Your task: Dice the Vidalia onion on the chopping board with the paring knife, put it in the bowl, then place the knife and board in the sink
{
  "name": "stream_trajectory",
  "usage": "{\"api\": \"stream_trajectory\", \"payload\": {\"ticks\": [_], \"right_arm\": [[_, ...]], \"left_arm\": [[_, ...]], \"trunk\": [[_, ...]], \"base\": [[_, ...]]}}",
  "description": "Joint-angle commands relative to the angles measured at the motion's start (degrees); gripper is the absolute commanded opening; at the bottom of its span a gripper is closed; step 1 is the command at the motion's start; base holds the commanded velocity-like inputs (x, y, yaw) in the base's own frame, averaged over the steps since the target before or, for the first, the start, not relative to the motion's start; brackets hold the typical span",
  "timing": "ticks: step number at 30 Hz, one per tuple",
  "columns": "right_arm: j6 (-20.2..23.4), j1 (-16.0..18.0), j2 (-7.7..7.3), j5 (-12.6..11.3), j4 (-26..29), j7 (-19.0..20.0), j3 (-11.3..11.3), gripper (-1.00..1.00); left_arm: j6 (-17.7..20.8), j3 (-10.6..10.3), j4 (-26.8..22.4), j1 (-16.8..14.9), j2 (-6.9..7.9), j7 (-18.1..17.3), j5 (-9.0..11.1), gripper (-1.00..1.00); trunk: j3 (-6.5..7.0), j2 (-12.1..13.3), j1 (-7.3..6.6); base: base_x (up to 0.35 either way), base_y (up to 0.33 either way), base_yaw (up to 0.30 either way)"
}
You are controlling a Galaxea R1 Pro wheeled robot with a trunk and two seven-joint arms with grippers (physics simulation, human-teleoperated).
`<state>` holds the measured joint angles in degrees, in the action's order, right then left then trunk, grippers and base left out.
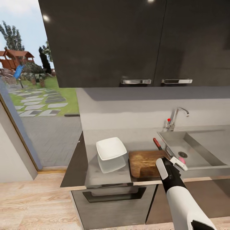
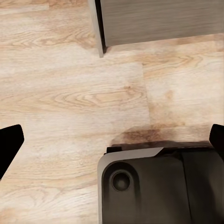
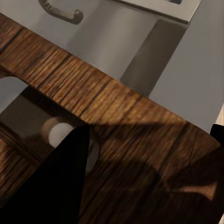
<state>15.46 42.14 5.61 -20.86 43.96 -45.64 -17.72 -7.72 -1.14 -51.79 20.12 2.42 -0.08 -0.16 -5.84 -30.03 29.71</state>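
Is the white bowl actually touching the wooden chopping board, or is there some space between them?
Apart. In the head view a strip of grey countertop shows between the bowl and the chopping board beside it.

Pink Vidalia onion (image 1: pixel 182 159) lies in grey sink (image 1: pixel 204 150).

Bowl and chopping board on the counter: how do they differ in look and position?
The bowl is white, square and hollow with raised sides; the chopping board is dark brown wood with visible grain and lies flat. The bowl sits farther from the sink, while the chopping board lies right next to the basin, under the right gripper. Both rest on the grey countertop, side by side.
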Motion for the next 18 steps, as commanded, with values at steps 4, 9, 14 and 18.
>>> {"api": "stream_trajectory", "payload": {"ticks": [4,9,14,18], "right_arm": [[0.5,0.0,0.09,0.0,0.1,-0.2,-0.1,-1.00],[0.5,0.0,0.10,0.0,0.1,-0.2,-0.1,-1.00],[0.5,0.0,0.17,0.0,0.1,-0.2,-0.1,-1.00],[0.5,0.0,0.19,0.0,0.1,-0.2,-0.1,-1.00]], "left_arm": [[-0.1,-0.1,0.0,0.0,0.03,0.0,0.0,1.00],[-0.1,-0.1,-0.1,0.0,0.03,0.0,0.0,1.00],[-0.1,-0.1,0.0,0.0,0.02,0.0,0.0,1.00],[-0.1,-0.1,0.0,0.0,0.01,0.0,0.0,1.00]], "trunk": [[-0.46,-0.1,0.03],[-0.91,-0.1,0.03],[-1.08,-0.1,0.03],[-1.11,-0.1,0.03]], "base": [[0.000,0.000,0.000],[0.002,0.000,0.000],[0.153,0.000,0.000],[0.170,0.000,0.000]]}}
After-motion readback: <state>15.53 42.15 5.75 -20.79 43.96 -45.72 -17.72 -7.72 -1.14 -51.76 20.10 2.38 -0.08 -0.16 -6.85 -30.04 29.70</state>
